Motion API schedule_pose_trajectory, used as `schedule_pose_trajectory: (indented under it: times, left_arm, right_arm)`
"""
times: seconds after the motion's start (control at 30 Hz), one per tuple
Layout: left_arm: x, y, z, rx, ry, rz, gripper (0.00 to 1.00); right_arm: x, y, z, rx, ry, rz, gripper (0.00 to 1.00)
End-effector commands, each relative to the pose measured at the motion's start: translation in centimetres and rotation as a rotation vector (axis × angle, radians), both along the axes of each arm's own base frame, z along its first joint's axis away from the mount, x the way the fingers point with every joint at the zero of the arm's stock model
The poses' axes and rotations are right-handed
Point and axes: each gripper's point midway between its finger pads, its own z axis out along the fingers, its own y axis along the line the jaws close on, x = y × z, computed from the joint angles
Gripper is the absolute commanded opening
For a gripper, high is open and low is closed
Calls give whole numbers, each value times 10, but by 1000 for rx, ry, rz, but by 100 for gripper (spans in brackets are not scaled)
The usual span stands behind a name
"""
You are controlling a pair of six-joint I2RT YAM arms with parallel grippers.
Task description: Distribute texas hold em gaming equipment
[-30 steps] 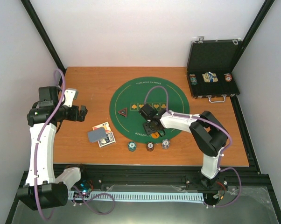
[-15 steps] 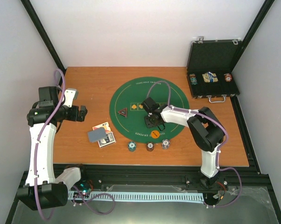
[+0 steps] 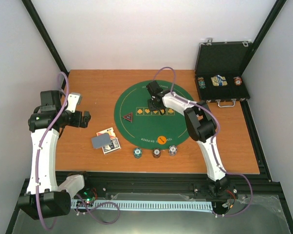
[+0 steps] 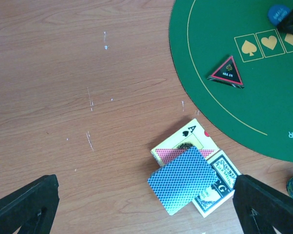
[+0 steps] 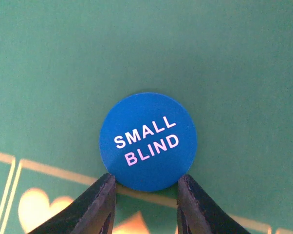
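Left arm [image 3: 42,141]: folded upright, wrist pitched down, claw [image 3: 86,118] spread wide and empty. Right arm [image 3: 200,122]: stretched far forward and inward, claw [image 5: 146,179] pitched down, fingers part-closed, tips against a disc's [image 5: 147,141] near rim. Disc gripped.

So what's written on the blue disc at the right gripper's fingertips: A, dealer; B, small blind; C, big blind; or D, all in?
B: the blue disc reads SMALL BLIND in white capitals in the right wrist view.

blue small blind disc [image 5: 147,141] is held at right fingertips just over green mat [image 5: 64,58], lettering up
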Motion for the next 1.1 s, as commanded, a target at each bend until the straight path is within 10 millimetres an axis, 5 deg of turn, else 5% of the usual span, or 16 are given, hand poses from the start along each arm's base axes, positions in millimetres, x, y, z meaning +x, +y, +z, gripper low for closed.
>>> schedule_pose_trajectory:
  times: [0.0,0.3,0.47,0.63,0.87,1.07]
  left_arm:
    - [-1,4,6,26,-6,-12,100]
    - [2,-1,12,17,-32,-37,100]
    - [2,-6,15,-13,-41,-55,100]
    - [2,-5,7,-8,-18,-52,100]
    - [1,-11,11,-41,-27,-64,100]
    - [-3,-18,13,-69,-22,-91,100]
  right_arm:
    - [21,-18,-35,-57,58,-46,35]
    - [77,-10,-28,-28,11,-80,35]
    - [83,-11,-22,-4,1,-70,40]
    - [81,-9,20,1,-49,-53,53]
    - [18,-16,78,-20,-79,-2,71]
    - [-78,-28,70,-20,-23,45,75]
